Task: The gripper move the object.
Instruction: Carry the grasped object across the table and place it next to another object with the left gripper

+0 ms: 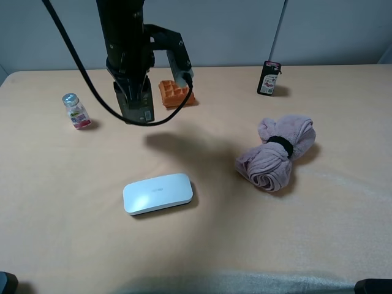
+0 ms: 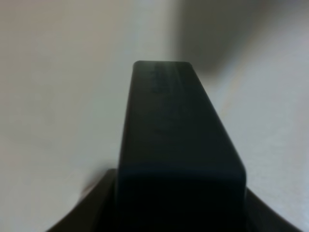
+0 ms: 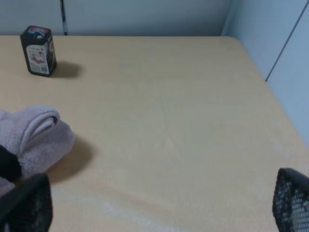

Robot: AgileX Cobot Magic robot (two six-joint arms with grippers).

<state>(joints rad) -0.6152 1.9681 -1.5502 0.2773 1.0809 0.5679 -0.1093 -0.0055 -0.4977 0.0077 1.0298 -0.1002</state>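
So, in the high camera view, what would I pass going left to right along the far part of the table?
Small clear bottle, tall dark box held in the gripper, orange waffle-like block, small black bottle.

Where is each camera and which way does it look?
High camera: above the table, looking down; shows the left hand holding the dark box.
Left wrist: on that hand, looking along the box; hand barely shows.
Right wrist: low, looking across the table; right hand, open, shows.
High and right views share the pink towel and small black bottle.

Beige table [image 1: 73, 233] stands against pale grey wall panels [image 1: 233, 30].
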